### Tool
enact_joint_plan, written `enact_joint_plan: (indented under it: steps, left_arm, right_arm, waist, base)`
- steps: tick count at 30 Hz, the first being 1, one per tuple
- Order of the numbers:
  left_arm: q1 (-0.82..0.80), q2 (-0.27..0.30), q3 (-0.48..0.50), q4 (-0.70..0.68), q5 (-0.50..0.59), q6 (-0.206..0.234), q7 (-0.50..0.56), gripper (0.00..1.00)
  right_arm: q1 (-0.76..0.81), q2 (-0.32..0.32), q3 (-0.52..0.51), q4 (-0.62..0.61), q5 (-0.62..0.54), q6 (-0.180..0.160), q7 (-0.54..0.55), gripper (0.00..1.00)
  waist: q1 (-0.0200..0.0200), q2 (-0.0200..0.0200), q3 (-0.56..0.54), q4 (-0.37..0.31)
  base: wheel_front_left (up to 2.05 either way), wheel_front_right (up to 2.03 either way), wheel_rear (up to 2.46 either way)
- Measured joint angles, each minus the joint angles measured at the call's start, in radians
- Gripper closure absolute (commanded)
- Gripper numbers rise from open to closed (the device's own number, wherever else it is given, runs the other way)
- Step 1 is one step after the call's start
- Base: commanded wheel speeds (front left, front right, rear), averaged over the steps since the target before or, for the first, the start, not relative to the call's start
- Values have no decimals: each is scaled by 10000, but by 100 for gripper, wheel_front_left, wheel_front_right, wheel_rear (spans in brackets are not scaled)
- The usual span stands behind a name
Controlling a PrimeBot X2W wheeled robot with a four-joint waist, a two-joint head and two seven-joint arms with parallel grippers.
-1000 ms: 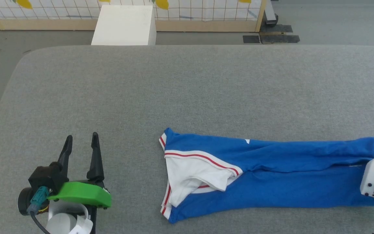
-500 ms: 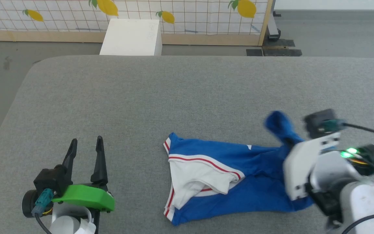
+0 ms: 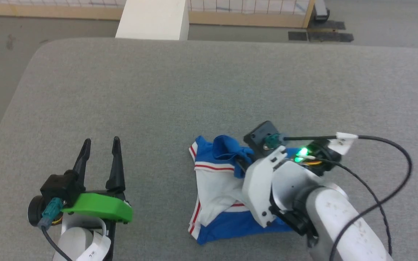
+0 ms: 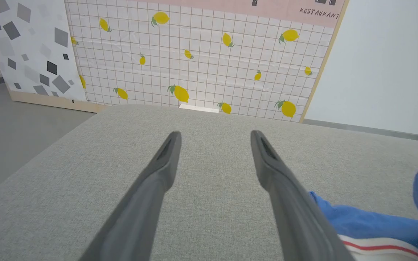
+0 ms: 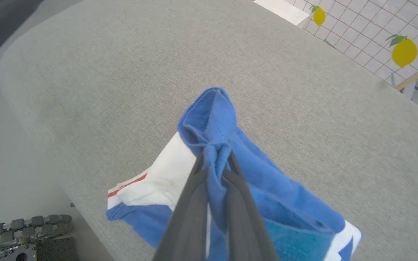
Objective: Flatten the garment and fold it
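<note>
Garment: the garment (image 3: 216, 181), a blue shirt with a white sleeve and red-and-white striped trim, is being shown bunched on the grey padded table (image 3: 158, 90), close to the table's near edge and a little right of the table's middle.

Raised fold: a bunch of blue cloth is being held up off the table, above the part of the shirt with the striped trim, while the rest of the shirt is being left lying on the table.

Right gripper: the right gripper (image 5: 214, 157) is being seen clamped tight on that blue fold, the cloth being pinched between its two dark fingers over the near part of the table.

Right arm: a green light (image 3: 303, 151) is being shown lit on the wrist, and a black cable (image 3: 394, 152) is being looped over the table's right side.

Left gripper: the left gripper (image 3: 101, 141) is being held with its jaws spread wide and nothing between them, over the table's near left part, apart from the shirt.

Backdrop: a white box (image 3: 154, 18) is being seen just past the table's far edge, and a lemon-printed panel (image 4: 201, 61) is being seen standing beyond that edge.
</note>
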Motion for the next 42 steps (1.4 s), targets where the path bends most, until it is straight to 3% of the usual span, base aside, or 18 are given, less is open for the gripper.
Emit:
enact_joint_plan:
  steps: [3,4,14,17,22,29,34,42]
  left_arm:
    - [-99,-2,-15,-36,0,0,0,0]
    - [-257,-4,-38,-52,0,0,0,0]
    - [-594,-13,-79,-27,-2,0,0,0]
    - [-596,-25,-90,23,-2,0,0,0]
    - [-492,-35,-6,107,-2,0,0,0]
    - [10,-40,107,224,-6,0,0,0]
    - [368,-44,259,219,-15,0,0,0]
    - [826,-50,339,182,-36,0,0,0]
  right_arm:
    - [-457,6,332,1024,226,2,-387,100]
    - [-913,8,562,1977,447,2,-637,100]
    - [-2076,17,1595,4658,1402,0,-550,99]
    - [-2081,12,1833,4729,1904,0,-431,0]
    - [-2055,19,1747,4295,2612,0,-1060,0]
    - [-1592,25,184,2878,2991,0,-4107,0]
    - [-638,33,-1189,1941,2086,0,-5944,0]
    - [1234,15,-3350,1005,637,0,-7868,0]
  waist:
    - [0,0,247,124]
    - [0,0,504,249]
    - [1,0,1142,684]
    - [0,0,1056,690]
    - [1,0,744,575]
    - [1,0,53,313]
    - [0,0,-496,31]
    - [0,0,-1126,-645]
  base:
    - [0,0,0]
    - [0,0,0]
    - [0,0,0]
    - [0,0,0]
    - [0,0,0]
    - [0,0,0]
    - [0,0,0]
    - [0,0,0]
